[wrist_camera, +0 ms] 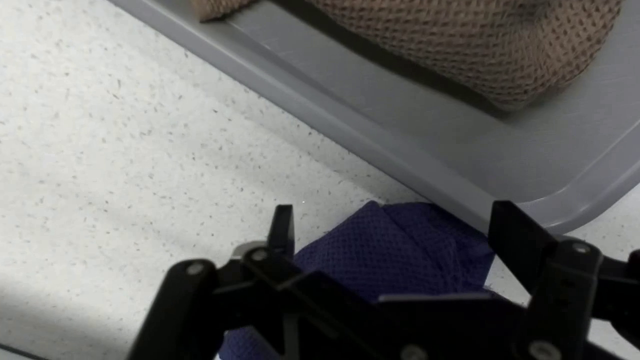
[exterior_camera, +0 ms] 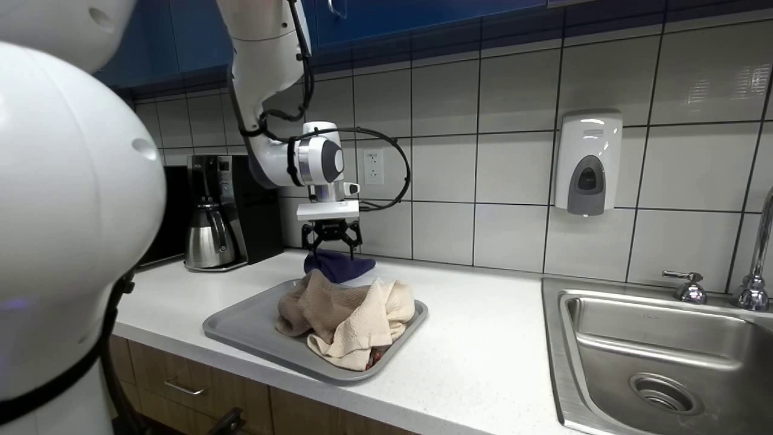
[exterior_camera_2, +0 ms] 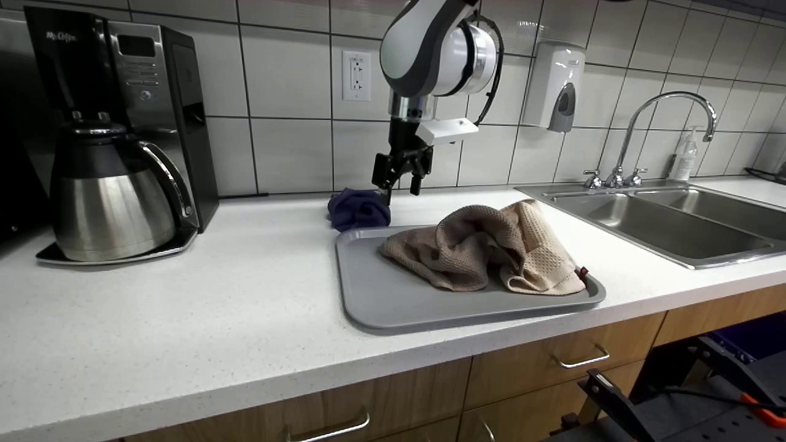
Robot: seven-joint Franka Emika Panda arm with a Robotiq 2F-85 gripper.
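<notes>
Purple waffle-weave cloth (wrist_camera: 390, 250) lies crumpled on the white speckled tabletop (wrist_camera: 125, 125), just beside a corner of the grey plastic tray (wrist_camera: 500, 160) that carries a brown waffle-weave cloth (wrist_camera: 475, 45). My black fingers (wrist_camera: 517, 240) stand wide apart over the purple one, with nothing gripped. I read this as lining up for a grasp, where the next move calls for a straight descent clear of the tray before closing.

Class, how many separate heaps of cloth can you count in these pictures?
2: a purple heap on the counter, beside the gray tray, and a brown-and-beige heap on the tray. Smaller ones may be hidden.
</notes>
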